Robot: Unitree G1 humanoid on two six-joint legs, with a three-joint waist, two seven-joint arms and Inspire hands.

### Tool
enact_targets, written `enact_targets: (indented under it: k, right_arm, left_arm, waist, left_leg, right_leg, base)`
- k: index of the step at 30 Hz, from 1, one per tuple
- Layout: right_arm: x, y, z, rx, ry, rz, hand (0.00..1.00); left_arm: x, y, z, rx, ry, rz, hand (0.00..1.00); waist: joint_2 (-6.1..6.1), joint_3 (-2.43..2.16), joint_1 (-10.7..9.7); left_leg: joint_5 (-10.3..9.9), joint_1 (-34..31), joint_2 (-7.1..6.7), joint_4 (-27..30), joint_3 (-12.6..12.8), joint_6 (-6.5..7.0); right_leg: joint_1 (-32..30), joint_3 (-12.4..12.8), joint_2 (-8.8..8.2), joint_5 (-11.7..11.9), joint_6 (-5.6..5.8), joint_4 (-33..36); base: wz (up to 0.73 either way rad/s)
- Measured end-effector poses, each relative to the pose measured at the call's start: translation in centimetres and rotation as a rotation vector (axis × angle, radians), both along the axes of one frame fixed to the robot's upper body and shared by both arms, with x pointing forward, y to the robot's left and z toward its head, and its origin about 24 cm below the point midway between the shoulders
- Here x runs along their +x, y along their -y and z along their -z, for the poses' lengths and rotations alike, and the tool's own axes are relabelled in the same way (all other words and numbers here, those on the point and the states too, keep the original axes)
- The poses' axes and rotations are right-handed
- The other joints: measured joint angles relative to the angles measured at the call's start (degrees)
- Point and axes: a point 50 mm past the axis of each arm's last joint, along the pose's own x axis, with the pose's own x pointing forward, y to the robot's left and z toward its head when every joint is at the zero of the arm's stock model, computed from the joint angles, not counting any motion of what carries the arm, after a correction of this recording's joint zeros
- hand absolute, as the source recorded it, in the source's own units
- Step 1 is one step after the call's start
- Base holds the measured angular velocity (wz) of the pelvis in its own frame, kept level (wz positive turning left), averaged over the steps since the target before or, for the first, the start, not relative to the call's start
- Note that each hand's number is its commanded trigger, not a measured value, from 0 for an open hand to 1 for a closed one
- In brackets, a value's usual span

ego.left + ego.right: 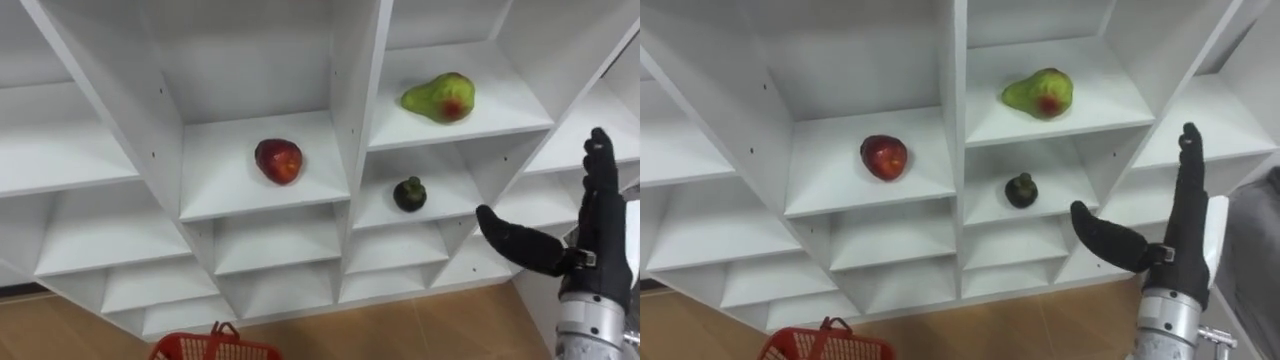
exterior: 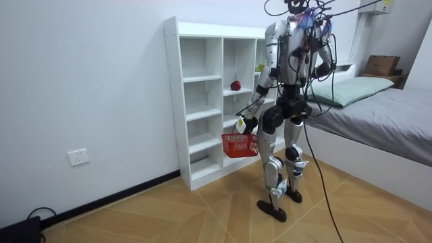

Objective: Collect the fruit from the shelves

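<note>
Red apple [image 1: 278, 161] lies on a middle closet [image 1: 225, 185] shelf; a green pear [image 1: 440, 97] sits upper right, with a dark fruit [image 1: 409, 194] below. My right hand [image 1: 598, 238] is raised flat, empty, by the closet's right edge. My left hand [image 2: 241, 124] grips the red basket [image 2: 239, 144].

1. The right hand [image 1: 602, 232] was black, with slim, segmented fingers [image 1: 598, 160] and a stout thumb.
2. Its wrist was a banded silver cylinder.
3. In the room view, the torso and limbs were silver-grey with black joints.
4. Dark cables looped about the chest, and coloured wires clustered at the head.
</note>
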Motion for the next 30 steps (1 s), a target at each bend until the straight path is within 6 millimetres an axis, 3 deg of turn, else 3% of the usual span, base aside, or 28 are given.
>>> enact_targets:
  k: [7,18,24,30]
  right_arm:
    - [0.6,-0.2,-1.0,-0.013,0.046,-0.017,0.00]
    - [2.7,-0.5,-4.4,-0.101,0.210,-0.043,0.00]
    - [3.4,-1.0,-5.3,-0.176,0.249,-0.062,0.00]
    - [3.6,-1.1,-5.5,-0.227,0.255,-0.071,0.00]
  left_arm:
    - [0.1,0.2,0.0,-0.033,0.003,-0.004,1.00]
    - [0.5,0.1,0.0,-0.030,0.008,-0.002,1.00]
    - [-0.1,-0.3,0.1,-0.026,-0.014,-0.010,1.00]
    - [-0.4,-0.2,0.2,-0.037,-0.028,-0.007,1.00]
  waist:
    - [-0.24,-0.10,0.62]
    - [-0.65,-0.10,2.09]
    - [-1.49,-0.18,2.44]
    - [-1.47,-0.14,2.41]
  left_leg:
    - [0.01,0.00,0.34,0.00,0.09,-0.01]
    - [0.01,-0.09,0.40,0.02,0.06,-0.02]
    - [0.01,0.15,0.39,0.01,-0.70,-0.02]
    - [0.01,0.27,0.40,0.02,-1.46,-0.02]
  right_leg:
    - [-0.06,0.20,0.40,0.16,-0.26,-0.02]
    - [0.18,0.27,0.50,0.46,-0.33,-0.09]
    - [0.75,-0.17,0.45,0.46,-0.33,-0.17]
    - [1.08,-0.58,0.44,0.46,-0.33,-0.21]
  base:
    - [0.00]
    - [0.00]
    - [0.02]
    - [0.03]
